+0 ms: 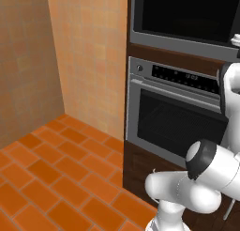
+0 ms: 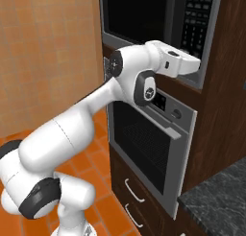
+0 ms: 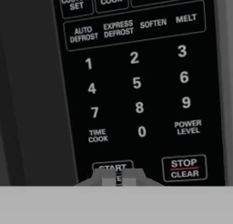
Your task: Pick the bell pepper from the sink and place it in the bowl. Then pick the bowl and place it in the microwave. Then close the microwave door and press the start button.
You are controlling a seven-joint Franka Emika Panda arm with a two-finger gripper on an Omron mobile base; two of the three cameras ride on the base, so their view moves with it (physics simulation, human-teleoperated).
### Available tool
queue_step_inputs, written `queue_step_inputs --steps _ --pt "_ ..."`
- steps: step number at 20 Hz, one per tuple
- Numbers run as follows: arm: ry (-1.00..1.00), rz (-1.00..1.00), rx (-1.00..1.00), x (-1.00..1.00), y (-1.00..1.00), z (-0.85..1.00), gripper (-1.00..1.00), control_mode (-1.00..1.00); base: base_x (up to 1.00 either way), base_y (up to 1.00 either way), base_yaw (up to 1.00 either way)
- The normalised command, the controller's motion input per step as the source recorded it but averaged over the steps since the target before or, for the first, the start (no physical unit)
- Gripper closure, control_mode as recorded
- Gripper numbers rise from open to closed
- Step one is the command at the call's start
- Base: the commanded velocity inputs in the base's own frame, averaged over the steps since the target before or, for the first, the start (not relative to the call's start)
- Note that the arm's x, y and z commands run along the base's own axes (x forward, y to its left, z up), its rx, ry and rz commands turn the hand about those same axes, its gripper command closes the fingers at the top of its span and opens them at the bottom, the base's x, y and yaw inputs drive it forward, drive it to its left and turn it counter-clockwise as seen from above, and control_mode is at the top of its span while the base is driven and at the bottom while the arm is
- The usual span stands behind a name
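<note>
With the microwave door (image 2: 137, 17) shut, the fingers (image 3: 118, 176) were pinched together into one blunt tip against the START button (image 3: 112, 167), just left of STOP/CLEAR (image 3: 184, 168), apparently to press it

Both base views look forward from behind the arm at 7 and 5 o'clock, sharing the wall oven (image 1: 176, 117) and the microwave (image 1: 183, 16); the hand view faces its keypad (image 3: 136, 82) very near

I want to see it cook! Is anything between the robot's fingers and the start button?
No. In the hand view the shut gripper sits right at the START button on the microwave, with nothing between.
</note>
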Motion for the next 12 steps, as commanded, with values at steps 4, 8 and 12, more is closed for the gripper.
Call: queue_step_inputs --steps 4,8,12 --pt "0.0 0.23 0.14 0.55 -0.04 -0.15 1.0 -1.0 0.0 0.0 0.0" --pt "0.0 0.25 0.14 0.65 0.0 -0.12 1.0 -1.0 0.0 0.0 0.0" --pt "0.0 0.21 0.14 0.78 0.0 -0.15 1.0 -1.0 0.0 0.0 0.0"
